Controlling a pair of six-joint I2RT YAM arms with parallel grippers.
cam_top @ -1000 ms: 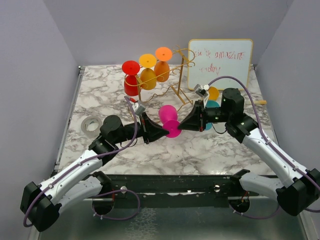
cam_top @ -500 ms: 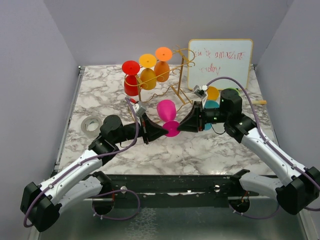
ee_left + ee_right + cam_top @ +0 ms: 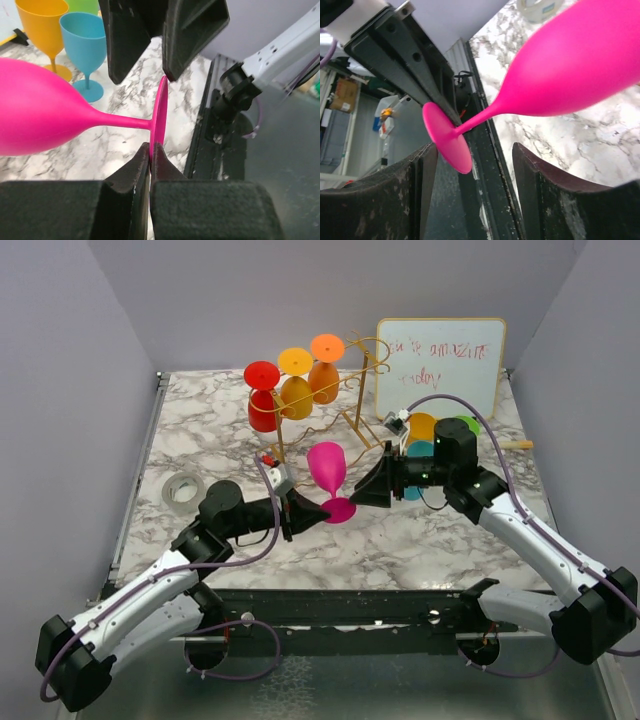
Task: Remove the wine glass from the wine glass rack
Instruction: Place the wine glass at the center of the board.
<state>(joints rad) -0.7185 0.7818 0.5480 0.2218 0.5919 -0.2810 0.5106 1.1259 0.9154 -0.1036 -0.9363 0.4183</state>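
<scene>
I see, at frame centre, my left gripper (image 3: 318, 510) clamped on the foot of the magenta plastic wine glass (image 3: 327, 468). My right gripper (image 3: 362, 492) has its jaws open on either side of that foot.

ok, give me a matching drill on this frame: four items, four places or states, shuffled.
1. pink plastic wine glass
2. red plastic wine glass
3. teal plastic wine glass
4. pale roll of tape

A. hanging upside down on the gold wire rack
B. lying flat on the marble table, left side
C. foot pinched in the left end effector
D. standing upright on the table

Pairs: 1-C, 2-A, 3-D, 4-B
</scene>
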